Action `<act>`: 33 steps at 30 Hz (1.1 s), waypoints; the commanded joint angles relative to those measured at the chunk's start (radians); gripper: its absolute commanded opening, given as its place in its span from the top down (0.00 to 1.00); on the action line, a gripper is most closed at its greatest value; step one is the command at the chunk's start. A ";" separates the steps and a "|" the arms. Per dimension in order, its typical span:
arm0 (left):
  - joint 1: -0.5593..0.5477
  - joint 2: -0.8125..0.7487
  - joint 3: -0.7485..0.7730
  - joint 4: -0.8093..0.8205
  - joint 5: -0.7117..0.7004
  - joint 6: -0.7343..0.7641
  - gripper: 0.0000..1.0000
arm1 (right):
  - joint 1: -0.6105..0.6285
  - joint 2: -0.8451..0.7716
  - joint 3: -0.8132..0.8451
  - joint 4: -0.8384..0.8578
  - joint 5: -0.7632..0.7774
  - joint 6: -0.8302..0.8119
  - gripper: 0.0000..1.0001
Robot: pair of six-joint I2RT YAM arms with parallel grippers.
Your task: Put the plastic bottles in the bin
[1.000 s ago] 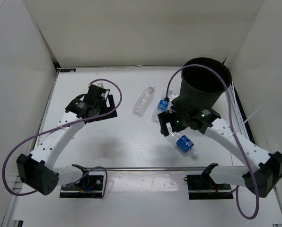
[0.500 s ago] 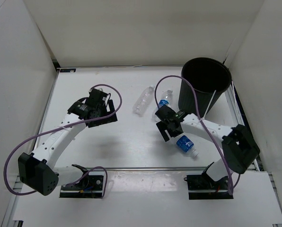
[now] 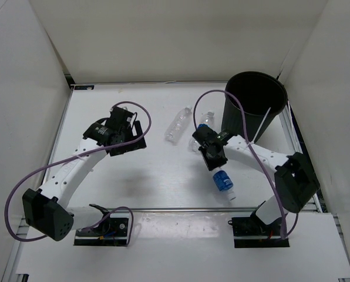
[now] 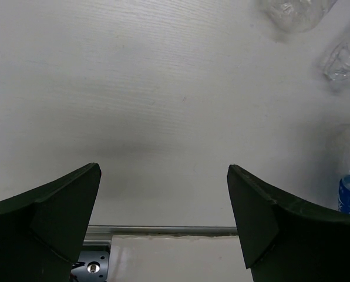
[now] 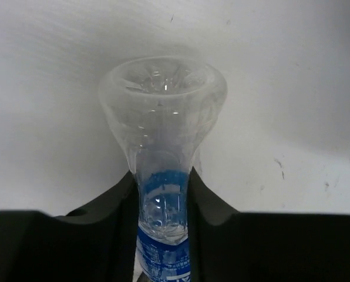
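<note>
One white table (image 3: 151,170), plain white walls (image 3: 163,41) on three sides, left gripper (image 4: 163,176) spread wide, right gripper (image 5: 161,197) clenched on blue-labelled bottle (image 5: 162,117), black bin (image 3: 229,97) upright at far-right corner

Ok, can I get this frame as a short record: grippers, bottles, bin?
left gripper: open, holding nothing
right gripper: shut on clear plastic bottle with blue label
tall round black plastic bin: upright, far-right corner, contents not visible
loose on table: clear unlabelled plastic bottle; second clear bottle beside bin
</note>
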 commanded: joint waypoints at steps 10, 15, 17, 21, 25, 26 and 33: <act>0.133 0.192 0.164 0.105 0.298 -0.011 0.00 | -0.072 -0.057 1.063 -0.159 0.313 -0.138 0.90; 0.173 0.329 0.263 0.085 0.352 -0.067 0.00 | -0.343 0.041 1.229 -0.164 0.356 -0.021 0.94; 0.201 0.355 0.299 0.105 0.395 -0.068 0.00 | -0.404 0.089 1.275 -0.177 0.295 0.010 0.96; 0.189 0.383 0.404 0.117 0.313 -0.016 0.00 | -0.508 0.170 1.348 -0.198 0.270 0.078 0.97; 0.193 0.459 0.453 0.155 0.329 -0.003 0.00 | -0.571 0.260 1.349 -0.207 0.186 0.099 0.68; 0.193 0.491 0.465 0.166 0.396 -0.003 0.00 | -0.582 0.270 1.349 -0.237 0.186 0.112 0.43; 0.162 0.732 0.715 0.184 0.477 0.071 0.00 | -0.600 0.152 1.268 -0.302 0.157 0.230 0.00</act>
